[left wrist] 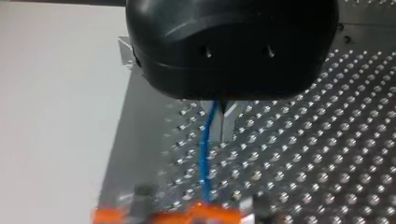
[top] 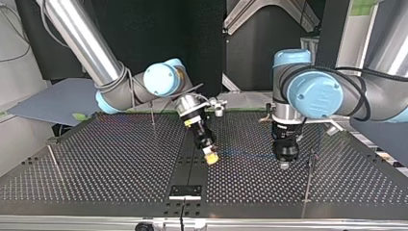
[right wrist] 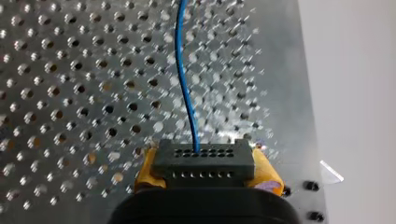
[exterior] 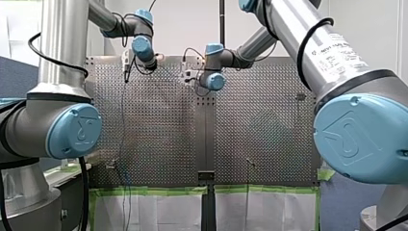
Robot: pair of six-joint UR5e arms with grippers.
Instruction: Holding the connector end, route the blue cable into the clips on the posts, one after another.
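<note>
Right gripper (top: 210, 158): closed on the black connector (right wrist: 203, 161), yellow pads (right wrist: 267, 175) pressed against its two short ends. The connector's hole-covered face points away from the gripper, with its long side lying across the gap between the pads.

Blue cable (right wrist: 187, 88): leaves the middle of that face and runs straight ahead of the gripper in a slight S-bend, over the perforated table (top: 120, 163). In the top view it stretches roughly level, well above the table, from the right gripper across to the left gripper (top: 284, 164).

Left wrist view: the cable comes out from under the black gripper body and runs on to the orange blur of the other gripper. Cannot tell whether the left gripper is closed on it; the body hides the contact.

Arm pose: right arm slants down, gripper tilted toward the left gripper. Left arm's wrist is vertical, gripper pointing straight down, tip well above the table. A thin post (top: 308, 180) stands just beside the left gripper, on the side away from the right gripper.
</note>
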